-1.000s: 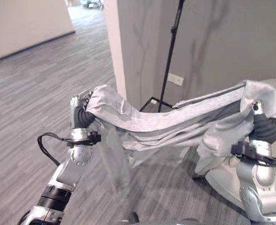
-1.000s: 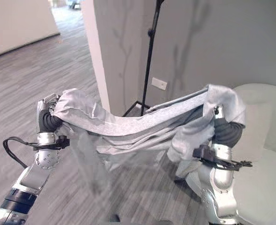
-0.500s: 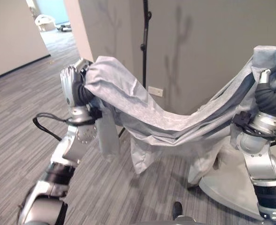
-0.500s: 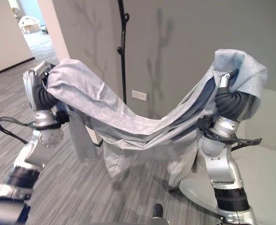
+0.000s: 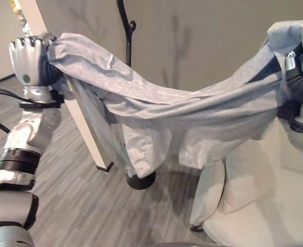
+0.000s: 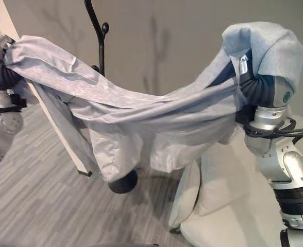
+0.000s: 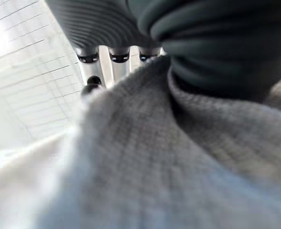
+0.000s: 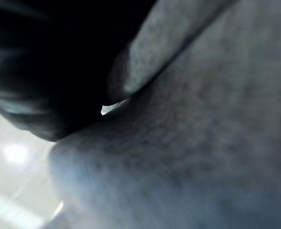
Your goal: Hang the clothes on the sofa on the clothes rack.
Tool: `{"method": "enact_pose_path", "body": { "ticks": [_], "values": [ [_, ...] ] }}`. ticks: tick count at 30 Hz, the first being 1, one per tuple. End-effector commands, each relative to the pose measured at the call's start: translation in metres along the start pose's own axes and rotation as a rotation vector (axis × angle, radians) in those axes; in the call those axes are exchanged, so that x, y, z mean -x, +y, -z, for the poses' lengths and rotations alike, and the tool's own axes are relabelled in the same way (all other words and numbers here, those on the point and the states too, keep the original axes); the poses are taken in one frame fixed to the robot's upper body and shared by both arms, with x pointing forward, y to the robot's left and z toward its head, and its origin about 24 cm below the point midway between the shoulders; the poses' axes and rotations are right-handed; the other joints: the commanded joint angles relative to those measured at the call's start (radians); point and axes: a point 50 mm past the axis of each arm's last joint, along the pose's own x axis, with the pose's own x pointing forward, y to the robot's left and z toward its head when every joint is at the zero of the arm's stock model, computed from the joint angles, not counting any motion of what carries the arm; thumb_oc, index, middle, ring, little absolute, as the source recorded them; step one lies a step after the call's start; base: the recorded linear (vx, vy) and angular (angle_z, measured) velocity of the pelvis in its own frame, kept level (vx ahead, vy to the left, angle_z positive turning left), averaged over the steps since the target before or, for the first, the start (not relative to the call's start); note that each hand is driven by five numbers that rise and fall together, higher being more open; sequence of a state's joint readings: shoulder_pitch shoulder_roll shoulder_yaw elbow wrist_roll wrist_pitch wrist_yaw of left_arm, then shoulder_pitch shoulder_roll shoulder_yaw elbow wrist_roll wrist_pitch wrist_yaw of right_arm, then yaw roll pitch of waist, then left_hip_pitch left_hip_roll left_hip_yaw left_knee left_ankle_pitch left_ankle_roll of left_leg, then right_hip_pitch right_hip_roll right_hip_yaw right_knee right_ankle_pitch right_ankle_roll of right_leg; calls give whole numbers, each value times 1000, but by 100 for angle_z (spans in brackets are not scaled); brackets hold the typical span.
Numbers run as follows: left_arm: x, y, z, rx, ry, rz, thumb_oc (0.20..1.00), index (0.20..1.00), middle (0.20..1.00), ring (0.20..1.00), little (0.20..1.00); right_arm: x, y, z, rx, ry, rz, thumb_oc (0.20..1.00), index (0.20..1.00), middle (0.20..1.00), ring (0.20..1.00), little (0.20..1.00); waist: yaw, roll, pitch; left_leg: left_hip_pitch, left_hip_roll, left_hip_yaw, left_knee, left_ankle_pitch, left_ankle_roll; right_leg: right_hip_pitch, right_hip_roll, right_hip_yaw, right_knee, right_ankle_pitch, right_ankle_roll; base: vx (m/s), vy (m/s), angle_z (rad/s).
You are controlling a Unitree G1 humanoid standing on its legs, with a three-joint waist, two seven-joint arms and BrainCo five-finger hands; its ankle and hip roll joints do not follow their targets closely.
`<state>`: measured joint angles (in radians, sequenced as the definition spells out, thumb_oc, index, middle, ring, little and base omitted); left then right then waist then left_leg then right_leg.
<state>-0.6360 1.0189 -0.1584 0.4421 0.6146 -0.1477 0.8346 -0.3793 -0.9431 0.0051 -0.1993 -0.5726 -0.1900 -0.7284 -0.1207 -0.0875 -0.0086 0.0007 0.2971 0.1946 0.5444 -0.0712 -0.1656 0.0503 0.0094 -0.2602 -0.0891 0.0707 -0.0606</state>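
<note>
1. I see a pale grey garment (image 5: 156,118) stretched in the air between both arms, sagging in front of the black clothes rack (image 5: 125,31).
2. Left of the rack, my left robot hand (image 5: 28,59) is clenched on one end.
3. Right of the rack, above the pale sofa (image 5: 265,206), cloth drapes over my right robot hand (image 6: 262,85); I cannot tell its grip.

Both arms up & wide apart; left hand (image 5: 28,62) fist-like, right hand (image 6: 259,85) cloth-covered.
</note>
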Motion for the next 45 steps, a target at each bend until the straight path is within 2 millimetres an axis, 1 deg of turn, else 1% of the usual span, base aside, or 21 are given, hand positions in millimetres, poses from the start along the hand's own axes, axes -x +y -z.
{"method": "enact_pose_path", "body": {
  "ticks": [1,2,3,5,6,7,10,13,18,19,22,26,28,32,36,38,39,42,43,44,45],
  "values": [
    [-20,22,6,-91,-36,-65,200,200,200,200,200,-17,-10,5,73,-73,21,200,200,200,200,200,25,29,-30,-7,-40,45,-183,19,77,25,-87,58,36,-68,149,233,90,6],
    [-20,22,9,-103,-28,-53,200,200,200,200,200,-18,-10,4,75,-82,21,200,200,200,200,200,33,26,-30,-26,-55,45,-229,12,77,36,-96,61,28,-71,153,160,146,4],
    [-22,25,18,-148,-20,-45,200,200,200,200,200,-22,-8,5,76,-97,23,200,200,200,200,200,66,22,-21,-91,-94,16,-370,89,70,52,-101,66,13,-66,155,165,168,2],
    [-20,27,24,-163,-7,-32,200,200,200,200,200,-24,-6,4,68,-103,19,200,200,200,200,200,81,28,-16,-87,-114,-32,-474,147,56,65,-95,75,8,-72,155,165,109,-25],
    [-17,28,33,-185,18,-14,200,200,200,200,200,-27,-4,8,71,-91,23,200,200,200,200,200,121,31,1,-141,-143,-140,-557,182,42,91,-90,103,6,-91,154,209,98,-50],
    [-19,29,37,-203,21,0,200,200,200,200,200,-30,-4,10,84,-95,20,200,200,200,200,200,120,39,3,-159,-148,-157,-592,202,36,100,-89,106,5,-92,156,274,160,-33],
    [-23,28,39,-219,20,17,200,200,200,200,200,-33,-3,16,111,-86,11,200,200,200,200,200,109,47,1,-154,-144,-135,-625,206,33,106,-89,97,4,-95,163,115,97,-39],
    [-12,17,50,-271,37,131,200,200,200,200,200,-32,-1,36,191,-16,-35,200,200,200,200,200,111,73,-40,-121,-144,-101,-625,232,41,142,-120,118,4,-114,188,292,269,-27],
    [-19,14,55,-322,46,180,200,200,200,200,200,-37,-4,56,320,18,-55,200,200,200,200,200,110,60,-65,-85,-186,-58,-621,200,72,145,-173,125,32,-108,212,278,268,-4],
    [-24,16,57,-346,43,183,200,200,200,200,200,-38,-6,69,389,60,-52,200,200,200,200,200,111,56,-68,-70,-204,-42,-622,180,88,130,-195,129,64,-92,226,131,156,5],
    [-29,23,66,-385,67,180,200,200,200,200,200,-45,-6,81,429,106,-35,200,200,200,200,200,118,51,-65,-48,-222,-6,-622,158,108,104,-222,135,106,-55,247,163,212,-7],
    [-35,32,80,-438,114,200,200,200,200,200,200,-53,-8,100,502,171,-54,200,200,200,200,200,121,64,-41,-4,-243,37,-622,121,142,25,-253,121,298,4,261,99,175,-28],
    [-30,27,82,-431,134,220,200,200,200,200,200,-48,-8,109,506,225,-67,200,200,200,200,200,112,76,-19,14,-247,43,-623,114,153,-18,-264,104,372,20,259,74,144,-27],
    [-15,4,71,-389,105,321,200,200,200,200,200,-29,7,111,454,271,-181,200,200,200,200,200,105,56,-27,27,-276,37,-625,93,163,27,-268,66,298,18,258,119,34,-4],
    [32,-25,59,-298,111,451,200,200,200,200,200,7,25,102,361,316,-293,200,200,200,200,200,112,37,-43,26,-284,31,-629,84,166,51,-257,71,240,34,264,80,-28,-1],
    [69,-38,54,-250,130,541,200,200,200,200,200,24,30,89,319,289,-347,200,200,200,200,200,113,30,-42,25,-286,27,-631,80,168,51,-255,74,230,39,266,65,-38,-6],
    [104,-50,45,-193,165,615,200,200,200,200,200,41,35,77,272,287,-377,200,200,200,200,200,113,26,-40,24,-287,23,-632,76,171,52,-255,73,223,37,267,67,-43,-4],
    [152,-64,24,-85,212,704,200,200,200,200,200,66,43,60,181,316,-400,200,200,200,200,200,116,16,-32,22,-287,17,-632,72,175,54,-256,73,215,30,265,29,-27,0],
    [153,-64,24,-85,211,707,200,200,200,200,200,67,42,60,181,317,-402,200,200,200,200,200,116,16,-36,20,-287,17,-632,72,175,53,-256,73,214,31,265,0,0,0],
    [184,-72,7,-17,263,765,200,200,200,200,200,83,50,46,112,346,-416,200,200,200,200,200,117,11,-32,17,-285,16,-632,76,177,52,-255,74,208,28,262,0,0,0],
    [198,-75,-3,23,293,785,200,200,200,200,200,90,56,37,56,374,-410,200,200,200,200,200,117,9,-29,20,-286,15,-632,70,178,54,-254,76,209,22,262,0,0,0]
  ]
}}
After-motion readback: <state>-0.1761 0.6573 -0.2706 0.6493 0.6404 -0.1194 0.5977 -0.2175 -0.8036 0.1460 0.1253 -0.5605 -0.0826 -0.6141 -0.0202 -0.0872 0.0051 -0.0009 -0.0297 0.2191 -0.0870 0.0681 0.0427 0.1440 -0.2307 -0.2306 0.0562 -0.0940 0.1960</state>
